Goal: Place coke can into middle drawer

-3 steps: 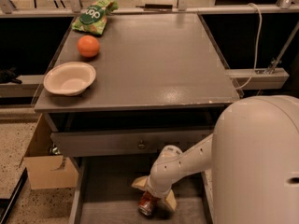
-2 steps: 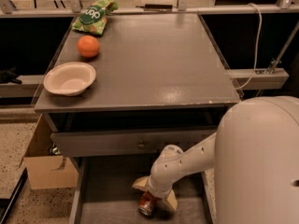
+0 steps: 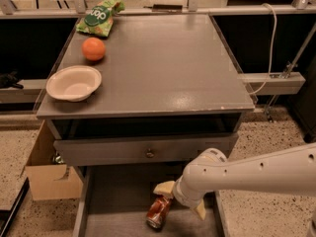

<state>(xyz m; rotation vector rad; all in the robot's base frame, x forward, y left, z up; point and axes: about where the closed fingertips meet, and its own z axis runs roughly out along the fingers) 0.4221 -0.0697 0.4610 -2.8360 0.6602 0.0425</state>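
The coke can [image 3: 158, 212], red-orange with a silver end, lies tilted on the grey floor of the pulled-out middle drawer [image 3: 113, 206], near its front. My gripper [image 3: 181, 201] hovers just above and to the right of the can, inside the drawer. Its two cream fingers [image 3: 164, 187] are spread wider than the can, and the can rests below the left one. The white arm reaches in from the right.
Above the open drawer is a grey drawer front with a small knob [image 3: 149, 153]. On the cabinet top sit a white bowl [image 3: 74, 83], an orange fruit [image 3: 93, 49] and a green chip bag [image 3: 100, 15]. A cardboard box [image 3: 47, 174] stands on the floor at left.
The arm's big white bulk at the right has moved out of view. The gripper has shifted slightly to the right. The can stays in about the same spot on the drawer floor.
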